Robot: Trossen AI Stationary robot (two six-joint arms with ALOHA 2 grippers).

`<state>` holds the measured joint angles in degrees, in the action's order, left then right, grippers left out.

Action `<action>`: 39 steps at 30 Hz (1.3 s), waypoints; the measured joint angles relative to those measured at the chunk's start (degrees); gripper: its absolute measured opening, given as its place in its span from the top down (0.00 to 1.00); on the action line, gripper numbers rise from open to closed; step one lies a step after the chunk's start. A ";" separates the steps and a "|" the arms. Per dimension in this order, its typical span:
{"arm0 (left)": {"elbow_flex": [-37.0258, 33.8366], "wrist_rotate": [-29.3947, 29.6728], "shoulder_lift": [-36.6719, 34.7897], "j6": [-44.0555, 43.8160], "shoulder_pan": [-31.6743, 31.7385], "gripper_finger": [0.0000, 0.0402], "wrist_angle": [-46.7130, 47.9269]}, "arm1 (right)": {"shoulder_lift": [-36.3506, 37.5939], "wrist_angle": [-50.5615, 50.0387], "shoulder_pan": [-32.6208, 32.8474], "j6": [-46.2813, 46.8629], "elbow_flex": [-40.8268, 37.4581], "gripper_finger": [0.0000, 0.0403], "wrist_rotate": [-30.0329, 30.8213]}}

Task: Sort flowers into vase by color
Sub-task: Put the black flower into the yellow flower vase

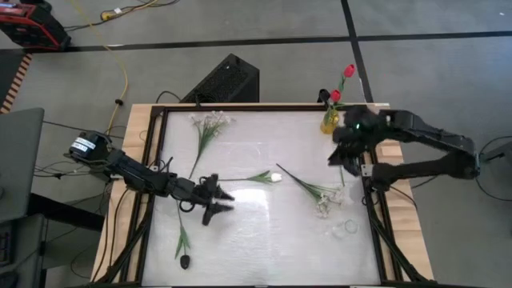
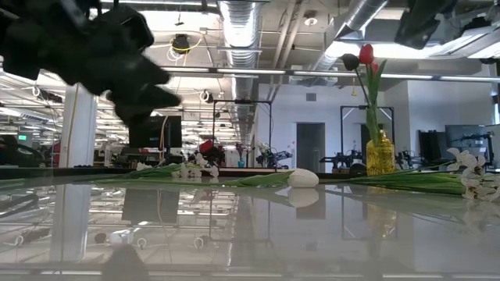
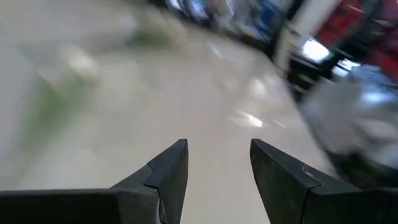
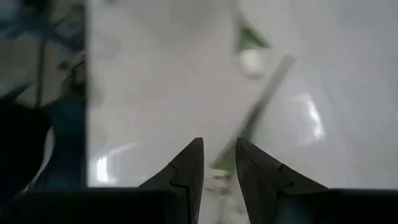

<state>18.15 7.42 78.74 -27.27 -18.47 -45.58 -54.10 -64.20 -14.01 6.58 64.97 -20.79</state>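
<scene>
A yellow vase [image 1: 330,122] stands at the table's far right corner with red tulips [image 1: 349,72] upright in it; the low view shows the vase [image 2: 380,152] too. Lying flat on the white table are a white tulip [image 1: 268,178], two sprigs of tiny white blossoms [image 1: 210,124] [image 1: 322,196] and a dark tulip [image 1: 184,260]. My left gripper [image 1: 226,202] hovers open left of the white tulip, nothing between its fingers [image 3: 168,171]. My right gripper [image 1: 346,164] is raised beside the vase, above the right sprig, open with a narrow gap [image 4: 219,146] and empty.
Something of clear glass [image 1: 344,228] lies near the table's right front. A dark frame [image 1: 152,160] runs around the table top. A black box [image 1: 228,78] sits behind the far edge. The middle and front of the table [image 1: 264,240] hold flowers.
</scene>
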 joint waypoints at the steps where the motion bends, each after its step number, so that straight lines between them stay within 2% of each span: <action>1: 0.00 -3.45 0.00 -3.27 -0.60 0.60 1.40 | -0.53 1.00 3.01 0.72 0.00 0.70 0.30; 5: 0.89 -14.90 0.00 -13.18 -4.04 0.60 7.75 | -3.42 7.33 14.45 1.56 0.00 0.70 3.66; 8: 3.79 -18.60 0.00 -16.60 -6.86 0.60 17.78 | -6.38 12.84 20.89 0.80 0.00 0.70 6.15; 11: 9.17 -20.15 0.00 -16.04 -9.48 0.60 32.49 | -10.30 17.41 25.52 -0.91 0.00 0.70 7.44; 15: 18.63 -19.84 0.00 -10.86 -12.09 0.60 53.00 | -16.24 21.41 29.27 -2.55 0.00 0.70 7.47; 19: 27.47 -13.37 0.00 -6.30 -14.25 0.60 74.69 | -22.45 24.53 30.78 -2.52 -0.02 0.70 7.53; 21: 30.09 -9.75 -0.02 -5.93 -15.19 0.60 84.17 | -25.21 25.99 31.49 -2.53 -0.02 0.70 7.72; 23: 30.41 -9.88 -0.02 -4.28 -16.25 0.60 91.22 | -27.58 28.13 32.09 -2.51 -0.02 0.70 7.71; 28: 28.48 -13.97 -0.01 4.67 -18.55 0.60 93.75 | -32.08 32.45 33.42 -2.53 0.22 0.72 7.71; 33: 26.23 -9.08 0.00 10.96 -20.61 0.60 93.65 | -35.41 37.03 35.01 -2.59 0.26 0.75 7.71; 39: 21.51 -7.81 0.00 13.00 -21.08 0.60 93.32 | -37.28 39.70 37.12 -2.73 0.26 0.77 7.89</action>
<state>39.66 -0.39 78.74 -14.27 -39.55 47.74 -91.37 -24.51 23.11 3.86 65.23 -12.90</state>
